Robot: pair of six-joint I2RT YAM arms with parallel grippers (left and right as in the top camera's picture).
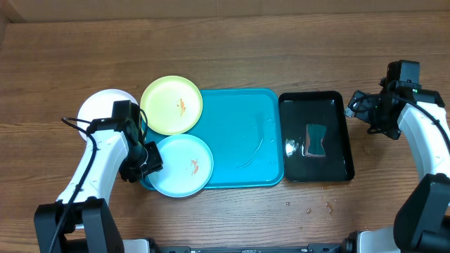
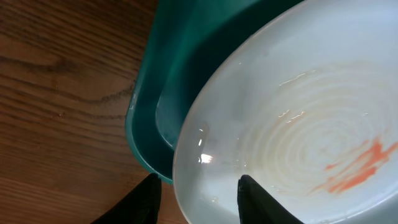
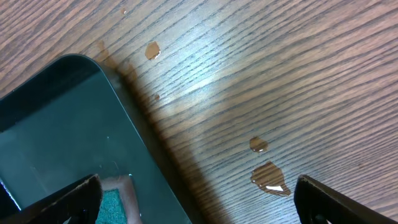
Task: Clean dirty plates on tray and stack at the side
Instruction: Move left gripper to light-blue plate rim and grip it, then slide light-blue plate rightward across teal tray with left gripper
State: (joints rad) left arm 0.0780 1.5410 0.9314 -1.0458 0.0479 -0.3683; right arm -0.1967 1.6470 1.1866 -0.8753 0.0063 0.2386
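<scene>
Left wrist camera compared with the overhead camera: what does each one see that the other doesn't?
Only the left wrist view shows the left gripper straddling the light blue plate at its rim, and that plate's fine rings. Only overhead shows the yellow-green plate, the white plate and the black tray holding a sponge. Both show the light blue plate's orange smear and the turquoise tray.

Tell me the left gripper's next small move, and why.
Probably close the left gripper on the blue plate at its rim, then lift. Its fingers straddle that rim at the tray corner, apparently not yet pinching, and the plate bears an orange smear.
</scene>
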